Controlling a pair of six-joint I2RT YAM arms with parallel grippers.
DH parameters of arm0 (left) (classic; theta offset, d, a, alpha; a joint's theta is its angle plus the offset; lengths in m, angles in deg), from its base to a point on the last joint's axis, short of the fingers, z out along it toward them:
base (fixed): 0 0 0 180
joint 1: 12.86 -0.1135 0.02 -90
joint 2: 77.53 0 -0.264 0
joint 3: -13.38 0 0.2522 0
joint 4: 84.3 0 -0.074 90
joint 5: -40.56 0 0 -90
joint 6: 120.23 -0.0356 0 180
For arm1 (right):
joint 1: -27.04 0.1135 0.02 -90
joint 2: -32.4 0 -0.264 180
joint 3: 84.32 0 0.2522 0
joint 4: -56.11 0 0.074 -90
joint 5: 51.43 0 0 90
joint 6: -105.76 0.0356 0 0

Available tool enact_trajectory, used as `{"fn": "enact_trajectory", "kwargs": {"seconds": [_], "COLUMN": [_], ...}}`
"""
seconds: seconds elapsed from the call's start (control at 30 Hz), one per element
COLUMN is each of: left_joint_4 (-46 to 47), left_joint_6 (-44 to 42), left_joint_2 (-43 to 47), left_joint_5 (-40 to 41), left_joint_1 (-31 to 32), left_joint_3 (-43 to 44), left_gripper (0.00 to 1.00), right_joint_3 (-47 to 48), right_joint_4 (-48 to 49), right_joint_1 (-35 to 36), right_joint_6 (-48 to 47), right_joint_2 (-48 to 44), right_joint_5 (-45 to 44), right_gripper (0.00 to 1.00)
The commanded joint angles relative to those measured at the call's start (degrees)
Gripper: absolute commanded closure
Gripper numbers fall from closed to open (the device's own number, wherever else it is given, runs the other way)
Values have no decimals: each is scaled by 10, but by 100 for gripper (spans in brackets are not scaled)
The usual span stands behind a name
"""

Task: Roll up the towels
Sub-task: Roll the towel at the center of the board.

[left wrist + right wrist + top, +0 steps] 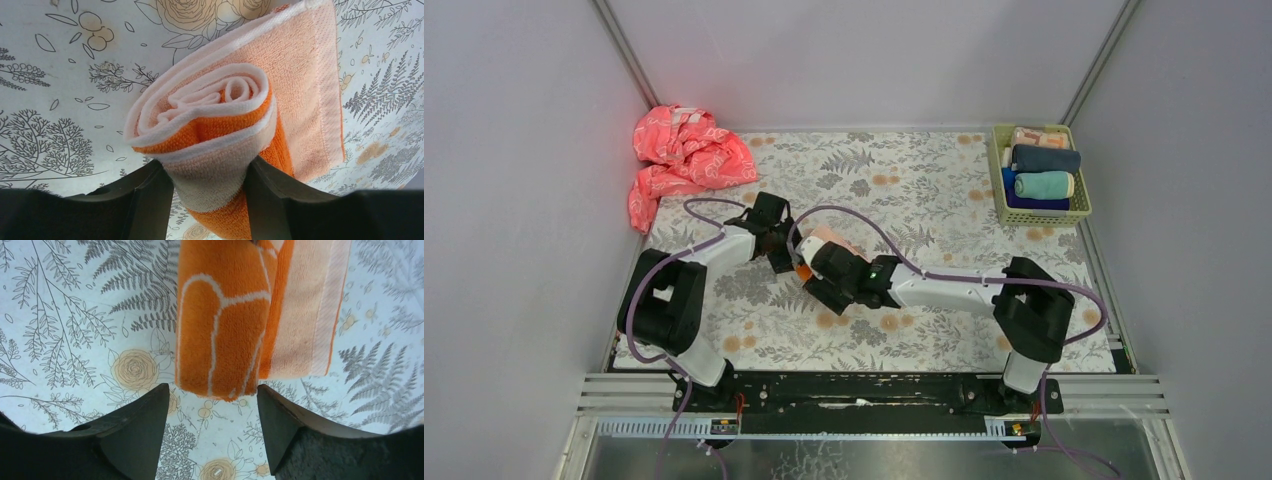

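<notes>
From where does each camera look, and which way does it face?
Top external: above and behind the arms, looking down on the floral table; both arms show.
Left wrist: on that arm, facing the orange towel's spiral end, gripped by the left claw.
Right wrist: faces the roll's side; open right claw shows.
Shared: that towel.

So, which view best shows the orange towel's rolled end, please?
Left wrist: the spiral end of the orange-and-peach cloth towel fills it, in the left hand. Right wrist shows its side; overhead, arms hide most.

Left arm [724, 245], right arm [944, 290] reach inward, nearly meeting; left pincer [207, 169] clamped, right pincer [211, 391] spread.
</notes>
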Motion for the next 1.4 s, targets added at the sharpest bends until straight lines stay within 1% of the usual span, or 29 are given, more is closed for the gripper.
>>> {"fn": "enact_trajectory", "kwargs": {"seconds": [0.0, 0.07, 0.13, 0.27, 0.33, 0.43, 0.47, 0.5, 0.53, 0.57, 0.63, 0.67, 0.73, 0.77, 0.93, 1.13, 1.23, 1.37], "left_joint_4": [-39, -39, -39, -39, -39, -37, -35, -32, -31, -30, -31, -32, -34, -32, -26, -32, -35, -11], "left_joint_6": [-27, -28, -27, -27, -27, -27, -26, -25, -23, -22, -20, -19, -11, -5, 19, 36, 34, 47], "left_joint_2": [-37, -38, -39, -39, -40, -39, -39, -39, -39, -38, -30, -23, -5, 6, 69, 146, 160, 153], "left_joint_5": [45, 44, 42, 40, 40, 32, 25, 17, 12, 7, 3, 4, 5, 0, -8, -17, -27, -68], "left_joint_1": [2, 4, 4, 5, 5, 4, 5, 5, 5, 5, 5, 4, -1, -6, -34, -70, -72, -71], "left_joint_3": [-14, -12, -13, -12, -12, -10, -9, -7, -5, -2, 1, 4, 5, 4, 2, -27, -40, -63], "left_gripper": [52, 52, 52, 51, 51, 50, 49, 49, 49, 48, 45, 44, 40, 38, 32, 27, 26, 27], "right_joint_3": [44, 47, 48, 52, 52, 41, 35, 31, 31, 33, 33, 29, 17, 13, 24, 45, 44, 32], "right_joint_4": [21, 34, 42, 51, 48, 53, 59, 58, 52, 41, 22, 16, 13, 11, -21, -30, -15, 25], "right_joint_1": [30, 41, 47, 50, 50, 50, 48, 46, 41, 33, 12, -2, -28, -43, -106, -163, -193, -228], "right_joint_6": [-66, -82, -97, -111, -115, -121, -122, -123, -117, -109, -90, -81, -65, -59, -37, 1, 28, 68], "right_joint_2": [17, 36, 56, 96, 114, 133, 140, 148, 158, 167, 173, 168, 154, 148, 145, 170, 189, 211], "right_joint_5": [-82, -97, -94, -96, -109, -112, -110, -102, -90, -70, -7, 32, 103, 140, 311, 480, 565, 668], "right_gripper": [26, 24, 23, 23, 25, 31, 35, 40, 50, 59, 73, 79, 86, 88, 90, 90, 89, 89]}}
